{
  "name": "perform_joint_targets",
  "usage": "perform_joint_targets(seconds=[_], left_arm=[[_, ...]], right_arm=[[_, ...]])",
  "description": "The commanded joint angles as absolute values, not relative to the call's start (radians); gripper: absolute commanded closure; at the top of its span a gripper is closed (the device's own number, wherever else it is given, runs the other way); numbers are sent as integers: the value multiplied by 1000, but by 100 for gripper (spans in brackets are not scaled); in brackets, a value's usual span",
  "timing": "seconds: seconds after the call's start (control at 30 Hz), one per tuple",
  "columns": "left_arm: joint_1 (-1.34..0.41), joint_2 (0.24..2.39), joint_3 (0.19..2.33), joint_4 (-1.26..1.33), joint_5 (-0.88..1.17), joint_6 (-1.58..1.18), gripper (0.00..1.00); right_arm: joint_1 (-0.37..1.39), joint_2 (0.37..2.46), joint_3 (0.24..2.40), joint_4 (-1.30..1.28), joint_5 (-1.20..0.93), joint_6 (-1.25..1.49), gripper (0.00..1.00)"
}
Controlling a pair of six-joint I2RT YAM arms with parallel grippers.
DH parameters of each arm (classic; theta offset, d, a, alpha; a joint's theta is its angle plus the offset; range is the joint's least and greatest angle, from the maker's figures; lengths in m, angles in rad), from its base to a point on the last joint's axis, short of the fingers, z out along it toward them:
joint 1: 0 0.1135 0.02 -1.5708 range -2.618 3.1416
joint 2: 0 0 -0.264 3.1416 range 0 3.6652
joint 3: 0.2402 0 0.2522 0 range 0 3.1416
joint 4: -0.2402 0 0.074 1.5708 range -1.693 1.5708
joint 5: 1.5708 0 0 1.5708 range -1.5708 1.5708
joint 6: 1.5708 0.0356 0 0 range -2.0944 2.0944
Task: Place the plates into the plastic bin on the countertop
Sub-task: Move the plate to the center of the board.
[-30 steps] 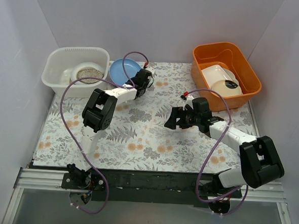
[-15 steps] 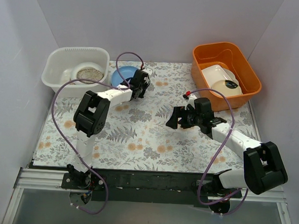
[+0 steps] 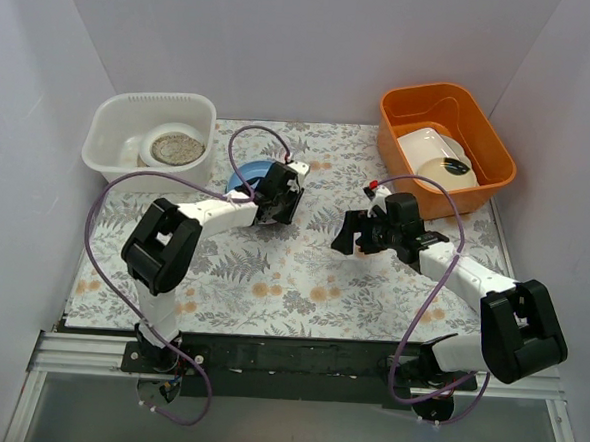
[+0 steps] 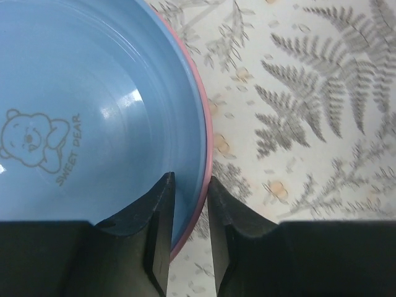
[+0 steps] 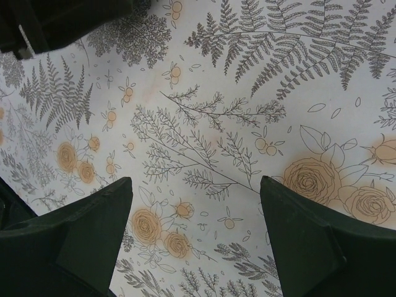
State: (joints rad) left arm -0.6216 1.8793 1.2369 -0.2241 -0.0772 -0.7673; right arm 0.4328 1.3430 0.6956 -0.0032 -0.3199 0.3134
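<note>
Upper left of the overhead view, the plastic bin (image 3: 152, 100) stands on the worktop (image 3: 301, 282) with one plate (image 3: 176, 149) already lying flat in it, pale-rimmed with a speckled brownish centre. Just right of the bin and lower in the frame is the blue plate (image 3: 244, 176), and it has shifted. A second ago it lay just beside the bin's right wall; now it sits further down the frame, near the bin but apart from it, having travelled with the left pincer (image 4: 189, 185). That pincer has narrowed on the rim, one finger inside the blue well and the other outside the pink edge, so it is pinching the plate. My reading is that the grip has taken, and what comes next is to slide the plate a little further down and right and let go of it on the worktop.

Centre right, the right pincer (image 5: 195, 210) hovers spread wide over bare printed worktop, holding nothing. Upper right, the orange tub (image 3: 438, 90) holds a white rectangular dish (image 3: 425, 144) and a cream dish with a black blob (image 3: 448, 170), neither meant for the bin.
</note>
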Motion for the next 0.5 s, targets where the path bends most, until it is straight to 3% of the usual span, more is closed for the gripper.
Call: perform_joint_targets(seconds=[0.0, 0.37, 0.4, 0.47], left_arm=[[-699, 1783, 1146, -318, 40, -883, 100], [-847, 1591, 1029, -284, -37, -1015, 100], [-848, 1577, 1026, -284, -49, -1022, 98], [-851, 1531, 1023, -279, -77, -1037, 84]], right_arm=[[423, 1322, 719, 2, -318, 293, 9], [417, 1350, 730, 26, -353, 304, 10], [416, 1348, 729, 28, -353, 308, 10], [417, 1345, 726, 31, -353, 310, 10]])
